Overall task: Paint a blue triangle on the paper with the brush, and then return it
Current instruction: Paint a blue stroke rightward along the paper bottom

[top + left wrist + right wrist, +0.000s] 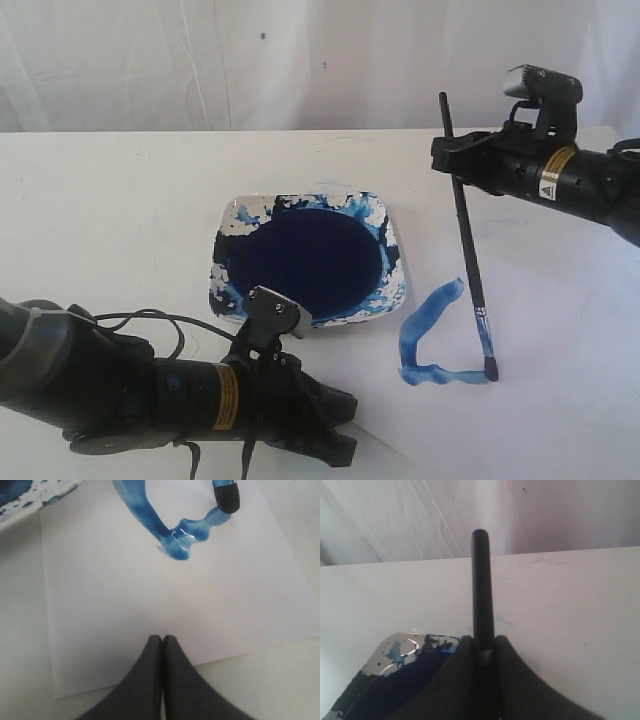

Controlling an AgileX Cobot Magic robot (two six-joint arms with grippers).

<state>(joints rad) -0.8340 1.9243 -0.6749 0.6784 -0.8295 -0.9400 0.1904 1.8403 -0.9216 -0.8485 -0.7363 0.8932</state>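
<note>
So the white counter carries everything. The paper takes up the right side toward the counter's near edge, and a square dish with a round pool of navy paint sits about mid-counter, just beside the paper's left edge. The left end effector is down at the near edge, over the paper's border, fingers pressed together with nothing between them. The right end effector is up by the far right corner, clenched on the brush near its top end. The brush stands almost upright, bristles touching the paper. The blue triangle is only two watery sides, just right of the dish, and the brush tip sits at the end of the lower stroke.
</note>
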